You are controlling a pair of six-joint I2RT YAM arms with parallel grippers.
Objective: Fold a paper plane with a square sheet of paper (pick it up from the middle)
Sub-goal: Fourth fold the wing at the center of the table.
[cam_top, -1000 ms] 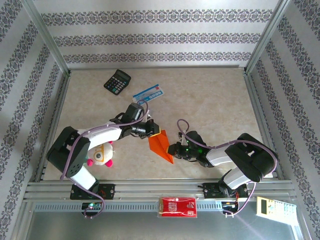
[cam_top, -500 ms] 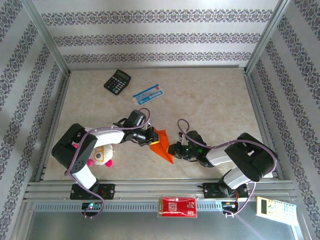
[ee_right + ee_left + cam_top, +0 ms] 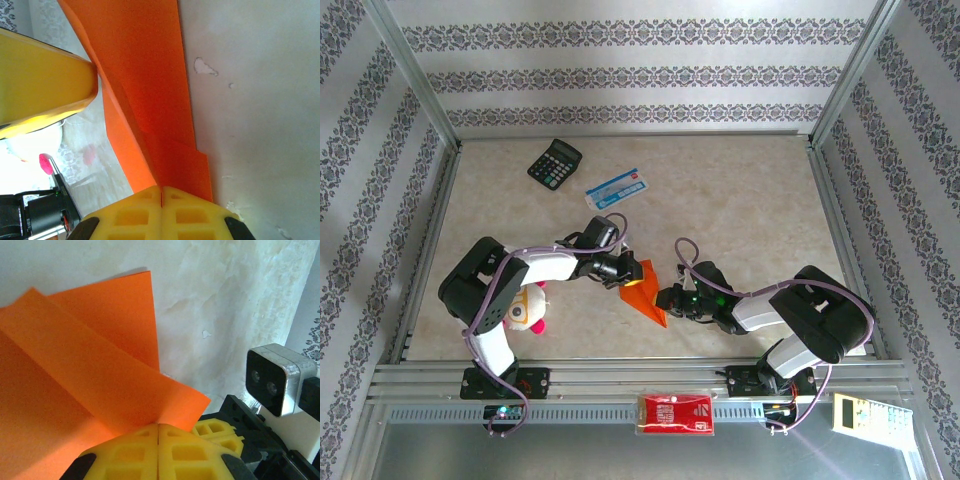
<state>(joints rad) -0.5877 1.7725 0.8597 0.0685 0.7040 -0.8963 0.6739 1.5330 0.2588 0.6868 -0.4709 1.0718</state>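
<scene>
— So, what have the fingers got?
— Both pairs are pinched tight on the folded orange paper (image 3: 75, 375): left gripper (image 3: 158, 432) at one end, right gripper (image 3: 161, 194) at the other, near the middle of the desk's (image 3: 750, 200) near edge.
— How will it handle?
— Light, thin and floppy. It tears easily, so I'd grip folded edges gently.
— Anything unclear?
— The fold layers are visible, but I can't tell whether it touches the desk.
</scene>
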